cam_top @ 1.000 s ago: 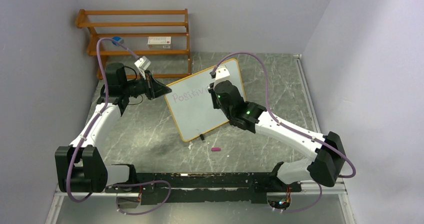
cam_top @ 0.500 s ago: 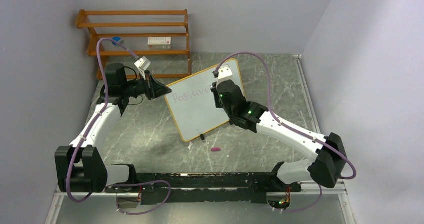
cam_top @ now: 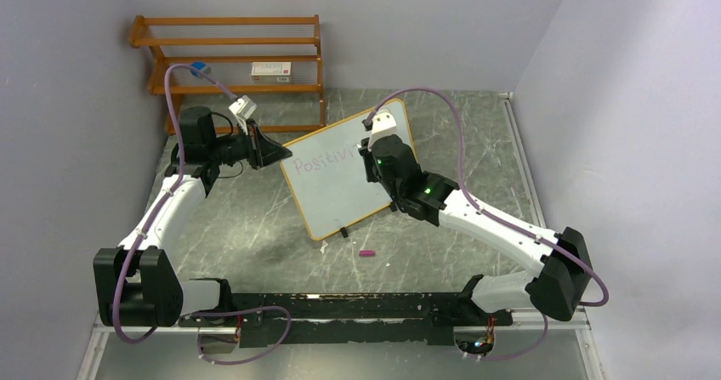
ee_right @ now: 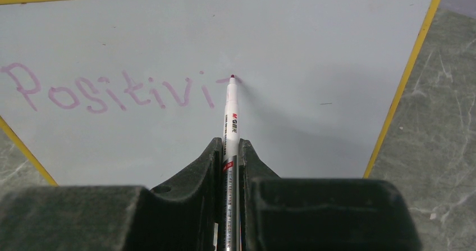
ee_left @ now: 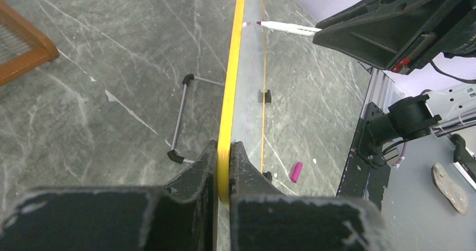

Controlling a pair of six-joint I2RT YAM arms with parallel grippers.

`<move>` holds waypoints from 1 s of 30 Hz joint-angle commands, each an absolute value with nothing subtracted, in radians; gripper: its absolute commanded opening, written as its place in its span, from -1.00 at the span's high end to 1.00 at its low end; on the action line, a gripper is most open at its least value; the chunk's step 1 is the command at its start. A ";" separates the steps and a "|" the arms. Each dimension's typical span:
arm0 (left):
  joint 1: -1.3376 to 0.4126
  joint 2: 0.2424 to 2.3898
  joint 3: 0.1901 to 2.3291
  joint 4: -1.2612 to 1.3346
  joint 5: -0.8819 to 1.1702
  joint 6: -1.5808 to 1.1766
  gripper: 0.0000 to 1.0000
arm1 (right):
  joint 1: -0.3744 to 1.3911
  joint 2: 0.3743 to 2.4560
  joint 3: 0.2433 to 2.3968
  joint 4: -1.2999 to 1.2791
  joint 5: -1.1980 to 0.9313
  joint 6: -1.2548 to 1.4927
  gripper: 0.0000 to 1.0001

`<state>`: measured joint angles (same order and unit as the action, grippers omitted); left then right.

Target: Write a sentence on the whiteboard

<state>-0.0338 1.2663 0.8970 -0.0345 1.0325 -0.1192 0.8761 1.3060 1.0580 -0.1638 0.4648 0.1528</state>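
Left gripper (ee_left: pixel 223 175) is clamped shut on the whiteboard (ee_right: pixel 314 49)'s yellow edge, with the board standing on the table (cam_top: pixel 255 218) and the frame running straight out between the fingers. Right gripper (ee_right: pixel 229 150) pinches a white marker (ee_right: pixel 231 113), its tip just off the board right after the purple sentence (ee_right: pixel 106 94), "Positivi". A pink cap (cam_top: pixel 366 252) lies just in front.

a robotics lab test cell: plain lilac walls (cam_top: pixel 612 99) box in a grey marble-look table (cam_top: pixel 255 218). a white left arm (cam_top: pixel 166 214) and right arm (cam_top: pixel 493 227) are bolted to a black rail (cam_top: pixel 357 305) at 6 o'clock. a wooden rack (cam_top: pixel 228 40) stands against the back wall at 11 o'clock.
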 commanded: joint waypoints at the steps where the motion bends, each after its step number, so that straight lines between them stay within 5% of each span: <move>1: -0.044 1.278 0.905 -0.065 0.996 -0.033 0.90 | 0.870 1.304 1.072 -0.121 0.459 0.143 1.00; 30: -0.044 1.280 0.908 -0.064 1.001 -0.033 0.90 | 0.870 1.329 1.073 -0.213 0.427 0.161 1.00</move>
